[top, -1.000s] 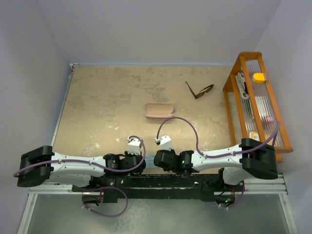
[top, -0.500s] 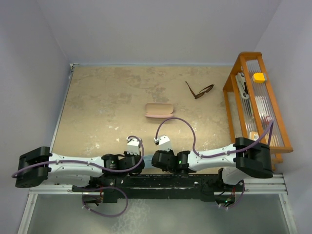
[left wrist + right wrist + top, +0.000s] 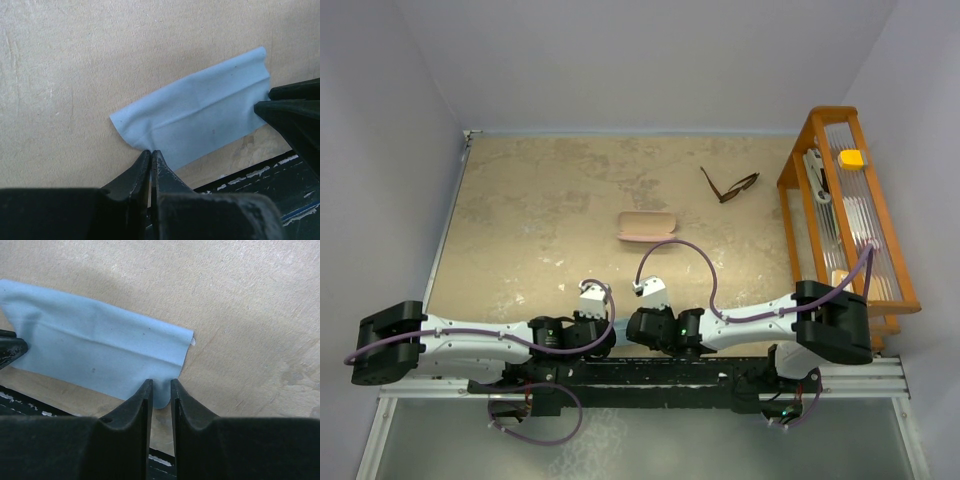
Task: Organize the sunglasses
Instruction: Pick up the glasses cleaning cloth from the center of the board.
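The sunglasses (image 3: 729, 186), dark brown with dark lenses, lie unfolded on the tan table at the back right, far from both grippers. A light blue cloth (image 3: 200, 117) lies folded at the near table edge between the two grippers. My left gripper (image 3: 150, 152) is shut, its tips pinched on the cloth's near left corner. My right gripper (image 3: 160, 385) stands narrowly open, with the cloth's (image 3: 100, 352) near right corner in the gap between its fingers. In the top view the arms hide most of the cloth.
A pink oblong case (image 3: 647, 226) lies open at the table's middle. An orange wooden rack (image 3: 847, 200) with small items stands along the right side. The black base rail (image 3: 260, 175) runs just below the cloth at the near edge.
My right arm has shifted a little to the left towards the left gripper, and its jaws have narrowed slightly. The left arm, sunglasses and case have not moved.
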